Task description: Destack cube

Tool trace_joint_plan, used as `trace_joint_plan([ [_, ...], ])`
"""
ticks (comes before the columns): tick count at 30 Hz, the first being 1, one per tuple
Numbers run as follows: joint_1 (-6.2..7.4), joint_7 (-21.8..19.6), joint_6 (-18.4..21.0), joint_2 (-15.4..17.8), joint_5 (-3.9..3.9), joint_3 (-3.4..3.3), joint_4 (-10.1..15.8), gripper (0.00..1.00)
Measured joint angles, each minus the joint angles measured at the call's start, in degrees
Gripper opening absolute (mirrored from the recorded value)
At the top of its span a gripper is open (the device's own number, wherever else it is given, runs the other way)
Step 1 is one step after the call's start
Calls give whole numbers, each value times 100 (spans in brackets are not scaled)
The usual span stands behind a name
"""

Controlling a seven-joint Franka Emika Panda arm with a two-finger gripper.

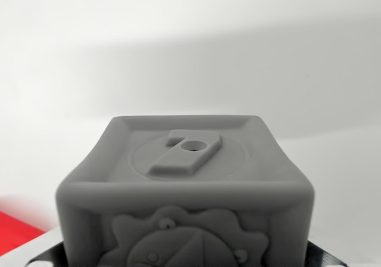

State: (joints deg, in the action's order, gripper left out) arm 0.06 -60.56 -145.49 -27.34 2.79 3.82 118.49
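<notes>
From the wrist view I see the grey cube (pixel 186 189) filling the lower middle of the frame, very close to the camera. Its top face has a raised rim all round and a raised numeral 7 with a small hole in it; the front face carries a relief figure, cut off by the bottom edge. The cube's top corners are rounded and clear on both sides. Dark bits of the gripper (pixel 178 261) peek out beside the cube's lower corners, but I cannot tell whether the fingers are pinching it or spread. Behind lies a plain white surface (pixel 190 52), wide open. A red patch (pixel 15 228) sits at the wrist view's lower left.
</notes>
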Motion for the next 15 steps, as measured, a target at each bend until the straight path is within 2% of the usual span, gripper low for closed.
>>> trace_joint_plan([
  [15,-185,576,-9,-228,10,-17,-221,0],
])
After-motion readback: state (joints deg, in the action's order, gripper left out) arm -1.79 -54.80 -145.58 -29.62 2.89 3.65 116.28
